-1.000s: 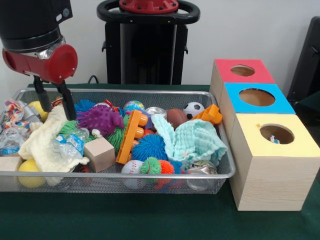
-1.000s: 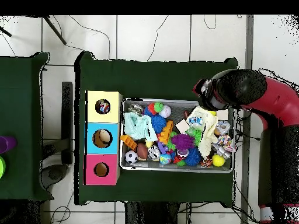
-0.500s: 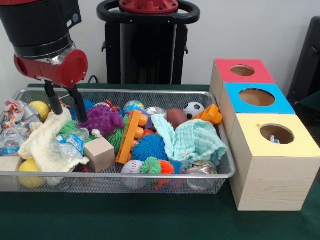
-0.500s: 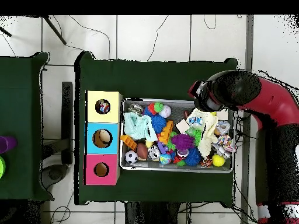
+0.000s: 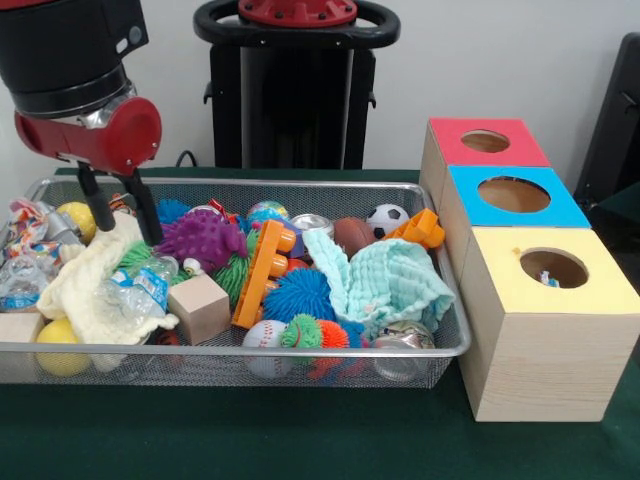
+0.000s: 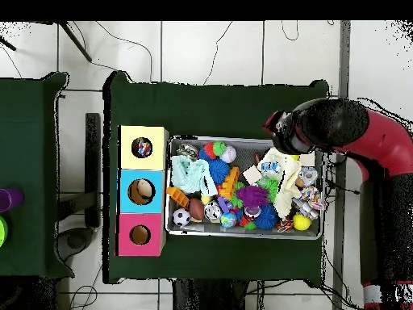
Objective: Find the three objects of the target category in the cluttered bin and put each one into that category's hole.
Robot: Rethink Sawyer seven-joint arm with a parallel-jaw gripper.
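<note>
A wire bin [image 5: 250, 349] holds a jumble of toys, cloths and bottles. My gripper [image 5: 128, 234] hangs open over the bin's left end, its two black fingers [image 5: 146, 212] straddling the top of a cream cloth [image 5: 88, 282] and holding nothing. A purple spiky toy [image 5: 200, 238] lies just right of the fingers. To the right stand three boxes with round holes: red [image 5: 450, 140], blue [image 5: 572, 207] and yellow [image 5: 592, 288]. A small object shows inside the yellow box's hole [image 5: 553, 268]. In the overhead view the arm [image 6: 343, 125] covers the gripper.
Also in the bin are an orange toy [image 5: 262, 272], a blue spiky ball [image 5: 300, 293], a mint cloth [image 5: 392, 282], a soccer ball [image 5: 387, 218], a baseball [image 5: 263, 336], a wooden block [image 5: 199, 306], yellow balls [image 5: 72, 215] and a plastic bottle [image 5: 140, 290]. The bin [image 6: 242, 140] lies beside the boxes [image 6: 123, 191].
The gripper barely moved, staying over the cream cloth. It stays open and empty. Nothing in the bin moved.
</note>
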